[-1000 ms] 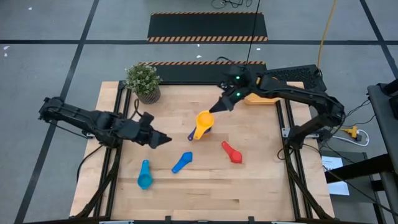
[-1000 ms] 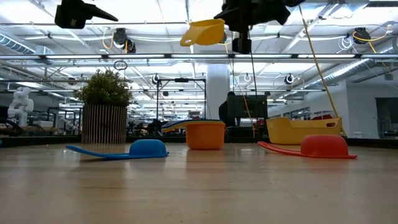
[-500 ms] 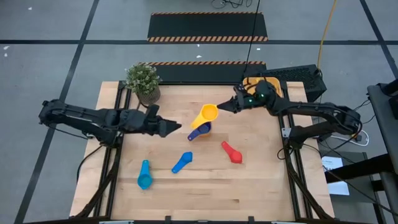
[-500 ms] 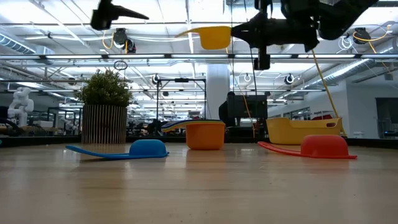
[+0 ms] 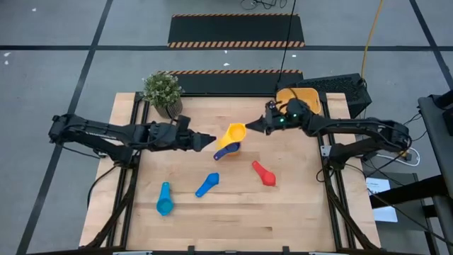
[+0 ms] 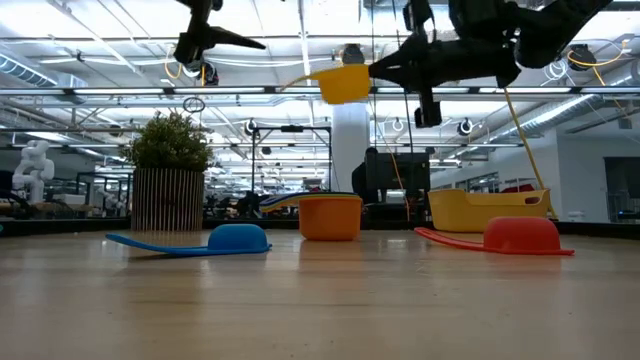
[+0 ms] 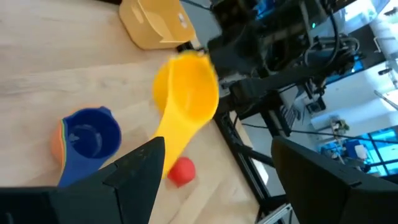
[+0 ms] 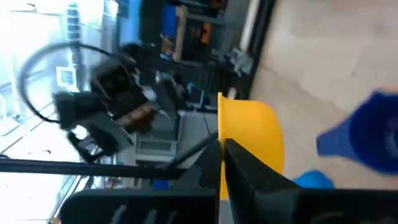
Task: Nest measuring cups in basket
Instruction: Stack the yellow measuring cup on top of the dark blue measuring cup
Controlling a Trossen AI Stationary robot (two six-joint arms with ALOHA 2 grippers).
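- The right gripper (image 5: 249, 127) is clenched on the rim of the yellow cup (image 5: 233, 132), holding it in the air above the middle of the table (image 5: 297, 212). From the low view the cup hangs well clear of the wood, its handle pointing toward the other arm. That pose looks like an offer for a hand-over.
- The left gripper (image 5: 209, 139) comes in from nine o'clock with its jaws spread and nothing between them. Its tips are just short of the yellow handle, seemingly lined up to take it.
- Directly under the held cup stands a small nest: a dark blue cup (image 5: 225, 149) sitting inside an orange cup (image 6: 330, 217), so stacking appears to have begun on the table.
- The basket (image 5: 305, 98) sits at the table's one o'clock corner, a glossy yellow-orange tub with low walls and rounded corners. No cup shows inside it.
- A blue cup (image 5: 207, 185), a teal cup (image 5: 164, 200) and a red cup (image 5: 264, 173) lie loose from four to eight o'clock, smooth moulded plastic with round bowls and flat handles.
- A potted plant (image 5: 163, 91) stands at eleven o'clock, out of the way.
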